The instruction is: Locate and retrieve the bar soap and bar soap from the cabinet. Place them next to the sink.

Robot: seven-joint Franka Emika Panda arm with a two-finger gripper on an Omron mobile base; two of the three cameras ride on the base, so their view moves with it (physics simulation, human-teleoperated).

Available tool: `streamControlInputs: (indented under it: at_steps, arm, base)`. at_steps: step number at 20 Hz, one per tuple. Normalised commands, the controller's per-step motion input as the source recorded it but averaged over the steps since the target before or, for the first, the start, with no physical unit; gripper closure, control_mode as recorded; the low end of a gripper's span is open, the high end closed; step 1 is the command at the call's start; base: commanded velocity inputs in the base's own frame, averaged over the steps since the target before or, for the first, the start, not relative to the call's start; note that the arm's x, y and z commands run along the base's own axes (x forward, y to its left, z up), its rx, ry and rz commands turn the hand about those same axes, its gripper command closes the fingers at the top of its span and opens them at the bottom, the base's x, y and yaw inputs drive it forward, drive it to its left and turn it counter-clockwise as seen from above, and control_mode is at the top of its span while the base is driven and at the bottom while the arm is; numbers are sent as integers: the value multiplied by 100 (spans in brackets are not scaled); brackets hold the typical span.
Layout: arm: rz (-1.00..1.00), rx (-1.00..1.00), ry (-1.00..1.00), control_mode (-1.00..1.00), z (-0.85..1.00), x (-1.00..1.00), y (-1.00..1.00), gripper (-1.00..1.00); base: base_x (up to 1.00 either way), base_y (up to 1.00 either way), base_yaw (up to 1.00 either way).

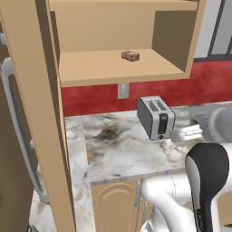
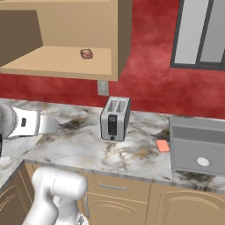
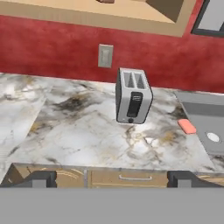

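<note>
The mottled reddish-brown bar soap lies on the shelf of the open tan wall cabinet. Its lower edge just shows at the top of the hand view. The flat salmon-pink bar soap rests on the marble counter, right beside the left rim of the grey sink. My gripper hovers in front of the counter's edge. It is open, its fingertips wide apart with nothing between them, and it faces the toaster.
A silver two-slot toaster stands mid-counter below a wall socket. The cabinet's open door hangs at the left. Lower cupboards with arched panels run under the counter. A window is above the sink.
</note>
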Motion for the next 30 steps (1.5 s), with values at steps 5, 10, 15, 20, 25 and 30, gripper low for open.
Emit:
streamControlInputs:
  at_steps: [5, 10, 15, 20, 25, 30]
  arm:
    - [7, 0, -20, -100, 60, -37, 28, -100]
    - [9, 0, -9, -100, 50, -19, 28, -100]
    - [3, 1, 5, -100, 2, 4, 0, -100]
    - [-1, 2, 1, -100, 12, 15, 0, -100]
    - [-10, 0, -12, -100, 17, 18, 9, -100]
    - [-13, 2, -7, -100, 27, 8, -4, -100]
  base:
    - [0, 0, 0]
    - [0, 0, 0]
    - [0, 0, 0]
    - [0, 0, 0]
    - [0, 0, 0]
    - [0, 0, 0]
